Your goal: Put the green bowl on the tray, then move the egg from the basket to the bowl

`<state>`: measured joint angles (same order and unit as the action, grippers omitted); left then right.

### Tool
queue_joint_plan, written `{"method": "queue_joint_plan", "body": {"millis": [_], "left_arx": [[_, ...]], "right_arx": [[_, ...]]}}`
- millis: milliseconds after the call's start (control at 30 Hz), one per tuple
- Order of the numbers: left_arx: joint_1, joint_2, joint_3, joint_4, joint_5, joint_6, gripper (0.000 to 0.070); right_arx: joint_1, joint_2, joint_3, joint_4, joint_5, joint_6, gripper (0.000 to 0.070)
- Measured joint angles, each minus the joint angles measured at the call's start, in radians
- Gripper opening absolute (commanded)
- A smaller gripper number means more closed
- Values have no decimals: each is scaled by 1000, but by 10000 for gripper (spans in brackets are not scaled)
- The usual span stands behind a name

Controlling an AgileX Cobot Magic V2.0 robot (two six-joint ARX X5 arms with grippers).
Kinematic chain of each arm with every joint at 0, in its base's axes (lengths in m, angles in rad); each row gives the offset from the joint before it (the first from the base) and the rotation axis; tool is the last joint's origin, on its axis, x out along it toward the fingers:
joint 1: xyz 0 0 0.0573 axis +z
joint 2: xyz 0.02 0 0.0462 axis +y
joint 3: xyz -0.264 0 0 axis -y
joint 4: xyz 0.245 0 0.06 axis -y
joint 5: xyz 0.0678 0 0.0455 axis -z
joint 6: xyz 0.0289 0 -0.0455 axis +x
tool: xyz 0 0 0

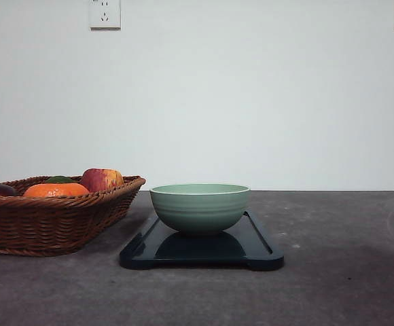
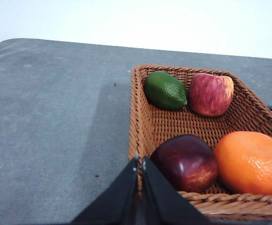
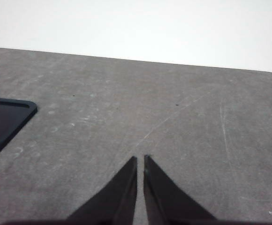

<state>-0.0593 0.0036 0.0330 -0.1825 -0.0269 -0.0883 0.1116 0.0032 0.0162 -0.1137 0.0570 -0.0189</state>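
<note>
Sitting centred on the flat dark navy rectangular tray (image 1: 258,246), the pale sage-green ridged ceramic bowl (image 1: 200,207) is placed. Brown woven wicker basket (image 2: 147,126) lies at 1 o'clock from left gripper (image 2: 140,164), nearer arm; egg not discernible. Both jaws closed, right gripper (image 3: 140,161) empty.

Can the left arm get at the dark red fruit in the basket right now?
Probably yes: the left end effector sits shut at the basket rim, the dark red fruit just past it, uncovered. It must open first.
</note>
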Motion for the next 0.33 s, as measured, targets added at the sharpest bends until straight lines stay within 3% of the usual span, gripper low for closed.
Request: {"method": "queue_joint_plan", "body": {"millis": [333], "left_arx": [[0,0,0,0,0,0,0]], "right_arx": [[0,0,0,0,0,0,19]]}}
